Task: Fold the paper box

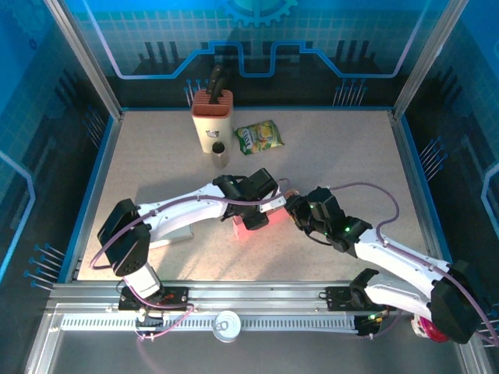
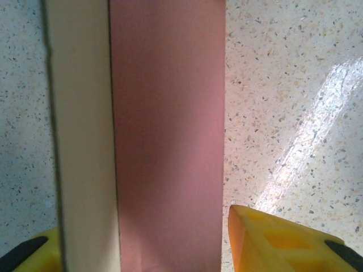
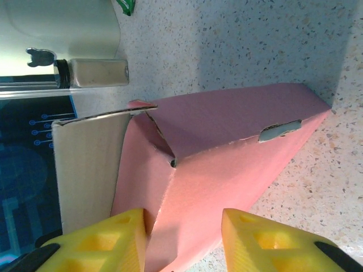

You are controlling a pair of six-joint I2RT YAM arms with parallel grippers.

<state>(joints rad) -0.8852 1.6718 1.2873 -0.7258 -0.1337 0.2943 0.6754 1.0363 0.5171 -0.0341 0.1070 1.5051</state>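
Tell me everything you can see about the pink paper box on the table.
The pink paper box is thin cardboard, pink outside, beige inside, partly folded. It lies on the speckled table near the middle, between the arms. In the right wrist view its body tapers to a wedge, one beige flap stands open, and a small slot is cut near an edge. The left gripper and right gripper each straddle part of it; whether they clamp is unclear.

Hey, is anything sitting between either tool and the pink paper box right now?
Nothing visible does. The pink paper box lies between the fingers of the right tool, and the left tool straddles one panel. The knife block, jar and snack bag stand well behind.
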